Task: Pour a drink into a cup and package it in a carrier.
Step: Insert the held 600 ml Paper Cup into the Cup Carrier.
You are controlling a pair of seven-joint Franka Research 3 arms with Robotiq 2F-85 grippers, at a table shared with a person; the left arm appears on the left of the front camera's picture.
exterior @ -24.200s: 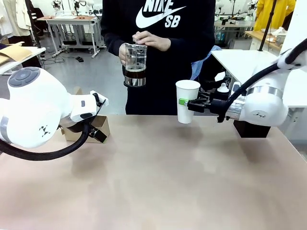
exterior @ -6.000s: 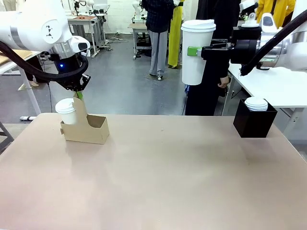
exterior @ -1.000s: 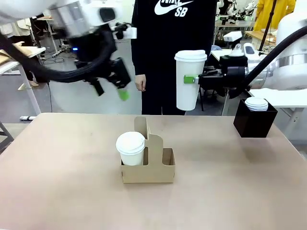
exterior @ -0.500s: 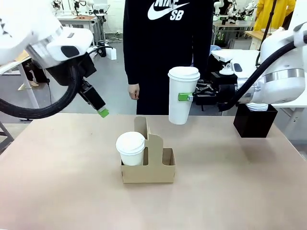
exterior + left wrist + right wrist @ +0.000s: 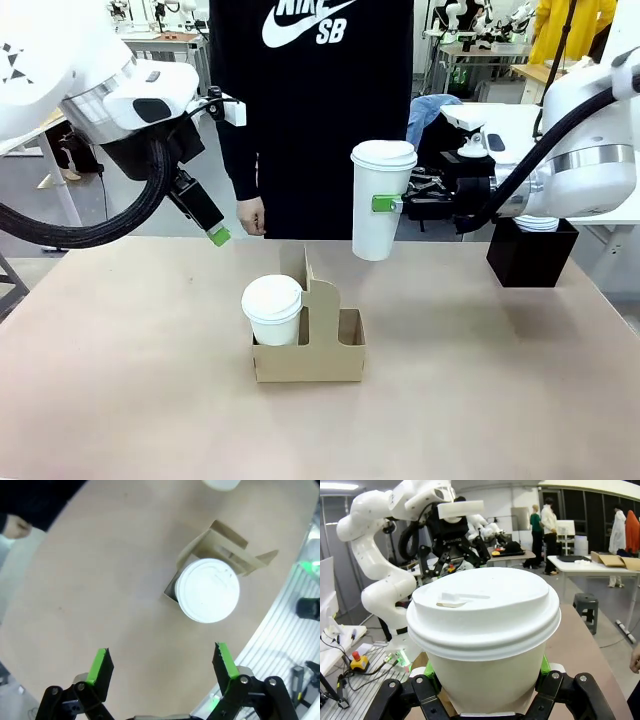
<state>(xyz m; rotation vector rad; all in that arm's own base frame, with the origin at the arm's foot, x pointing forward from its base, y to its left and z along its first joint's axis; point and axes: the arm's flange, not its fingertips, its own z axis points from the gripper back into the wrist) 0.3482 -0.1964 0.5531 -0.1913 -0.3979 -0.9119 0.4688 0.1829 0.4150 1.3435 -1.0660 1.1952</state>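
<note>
The brown cardboard carrier stands mid-table with one lidded white cup in its left slot; its right slot is empty. My right gripper is shut on a second lidded cup, held upright in the air above and right of the carrier's handle tab. In the right wrist view this cup sits between the green pads. My left gripper hangs open above the table, left of the carrier. In the left wrist view the gripper looks down on the slotted cup and the carrier, holding nothing.
A person in a black top stands at the far edge, one hand hanging just behind the carrier. A black box with a stack of white lids sits at the back right. The near half of the table is bare.
My left arm has swung up, away from the carrier, with open jaws. My right gripper brought the held cup higher. The person stepped left.
</note>
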